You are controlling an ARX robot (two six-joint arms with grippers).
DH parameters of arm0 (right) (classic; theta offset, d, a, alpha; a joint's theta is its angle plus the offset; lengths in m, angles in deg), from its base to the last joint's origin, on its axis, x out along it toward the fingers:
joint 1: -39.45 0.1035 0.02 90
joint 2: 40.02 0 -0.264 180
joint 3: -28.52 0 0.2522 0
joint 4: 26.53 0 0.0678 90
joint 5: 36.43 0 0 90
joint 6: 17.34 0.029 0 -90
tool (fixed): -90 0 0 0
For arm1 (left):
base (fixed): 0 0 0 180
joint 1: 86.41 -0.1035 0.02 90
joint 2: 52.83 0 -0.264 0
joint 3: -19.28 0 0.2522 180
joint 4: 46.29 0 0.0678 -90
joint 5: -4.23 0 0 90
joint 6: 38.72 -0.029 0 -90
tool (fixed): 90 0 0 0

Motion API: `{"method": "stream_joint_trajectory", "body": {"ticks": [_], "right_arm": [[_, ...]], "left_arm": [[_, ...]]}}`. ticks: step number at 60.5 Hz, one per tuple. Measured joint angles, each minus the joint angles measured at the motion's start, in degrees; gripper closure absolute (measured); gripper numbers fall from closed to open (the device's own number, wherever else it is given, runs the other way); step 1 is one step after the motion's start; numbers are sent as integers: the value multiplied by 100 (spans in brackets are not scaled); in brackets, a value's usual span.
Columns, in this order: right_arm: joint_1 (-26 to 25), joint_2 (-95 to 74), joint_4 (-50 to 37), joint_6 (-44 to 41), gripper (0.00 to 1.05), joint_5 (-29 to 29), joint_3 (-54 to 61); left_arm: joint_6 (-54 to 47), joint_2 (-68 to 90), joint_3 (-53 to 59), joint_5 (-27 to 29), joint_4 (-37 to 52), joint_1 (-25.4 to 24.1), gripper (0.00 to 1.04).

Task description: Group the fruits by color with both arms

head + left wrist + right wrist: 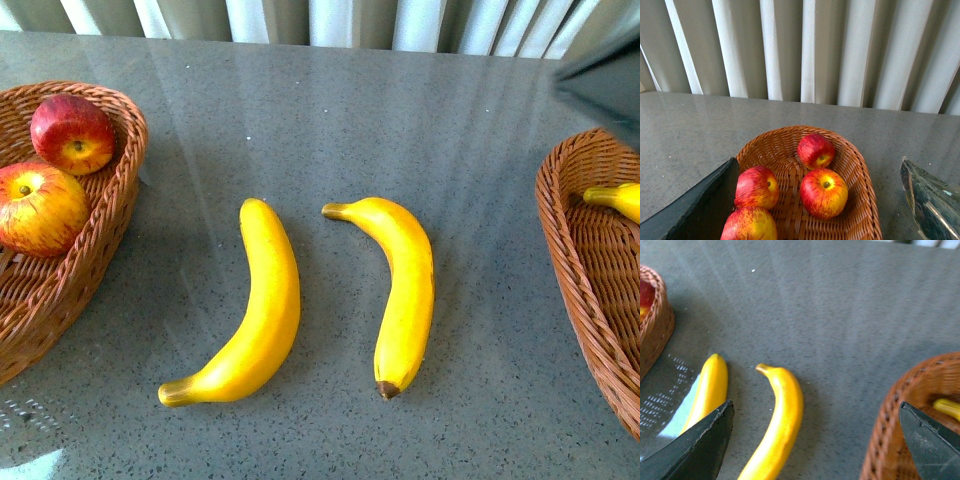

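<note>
While grey speckled tabletop (400, 110) meets pale vertical blinds (270, 20), left claw (818, 160) and right claw (816, 404) gape empty.

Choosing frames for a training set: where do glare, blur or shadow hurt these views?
Front view: sharp, but pale light streaks cross the table, with a bright glare patch at its near left edge. Left wrist view: apples crisp, evenly lit. Right wrist view: slightly soft overall; slatted glare beside the bananas, gripper fingers dark and blurred.
</note>
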Motion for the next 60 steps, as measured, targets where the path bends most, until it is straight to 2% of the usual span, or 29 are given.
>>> {"method": "stream_joint_trajectory", "body": {"ticks": [8, 17, 34, 60], "right_arm": [[553, -1303, -4, 195, 9, -273, -732], [911, -2594, 214, 721, 9, -35, -1604], [1110, -3687, 745, 1300, 9, 264, -2686], [1392, -4280, 935, 1451, 9, 509, -3324]], "left_arm": [[0, 0, 0, 0, 0, 0, 9], [0, 0, 0, 0, 0, 0, 9], [0, 0, 0, 0, 0, 0, 9], [0, 0, 0, 0, 0, 0, 9]]}}
